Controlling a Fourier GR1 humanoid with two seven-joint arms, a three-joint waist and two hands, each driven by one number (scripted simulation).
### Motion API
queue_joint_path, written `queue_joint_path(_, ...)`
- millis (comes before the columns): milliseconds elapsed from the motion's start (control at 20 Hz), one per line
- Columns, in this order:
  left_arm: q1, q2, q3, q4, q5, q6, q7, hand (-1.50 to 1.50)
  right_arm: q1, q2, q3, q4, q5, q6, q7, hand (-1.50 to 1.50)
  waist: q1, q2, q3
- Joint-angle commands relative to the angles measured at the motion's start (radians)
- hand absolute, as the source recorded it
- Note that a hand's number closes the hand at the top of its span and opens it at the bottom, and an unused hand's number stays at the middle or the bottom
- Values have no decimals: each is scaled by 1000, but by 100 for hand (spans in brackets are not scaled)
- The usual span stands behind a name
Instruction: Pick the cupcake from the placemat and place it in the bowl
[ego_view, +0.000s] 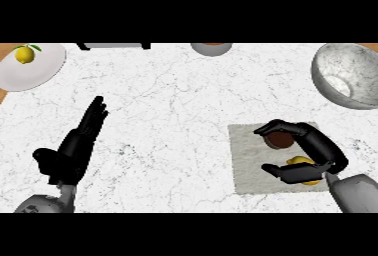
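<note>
Cupcake (280, 140) on placemat (247, 160), near bench right edge. Looks light, soft, squashy top, so grab lower sides. Right hand (306, 150) curled round it; left hand (77, 142) open, resting. Bowl (339, 75) far right corner.

White veined marble counter (170, 115), glossy marbled bowl (347, 75), rough cloth placemat (247, 170)

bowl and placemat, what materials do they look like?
Bowl: looks like polished marble or glazed stone, grey-white with dark veining and a bright highlight inside. Placemat: likely woven fabric, matte, pale grey with a grainy texture, lying flat under the cupcake.
</note>
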Motion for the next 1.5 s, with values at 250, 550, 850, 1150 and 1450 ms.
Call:
queue_joint_path(250, -112, -94, 0, 69, -39, 32, 39, 0, 46, -112, -208, 137, -88, 213, -444, -150, 12, 0, -2)
queue_joint_path(550, -72, -86, 35, 43, -46, 7, 16, 0, 19, -199, -260, -45, -50, 107, -146, -150, 11, -5, -4)
queue_joint_path(850, -120, -108, 42, 56, -62, -13, 53, 0, -132, -227, -226, 68, -11, 213, 33, -150, 32, 1, -3)
queue_joint_path(1150, -129, -145, 46, 73, -105, 15, 54, 0, -126, -194, -138, 4, 87, 220, 197, -150, 25, -1, -3)
queue_joint_path(1450, -87, -141, 79, 62, -94, -43, 42, 0, -95, -200, -122, 103, 242, 271, 92, -150, 21, -1, -3)
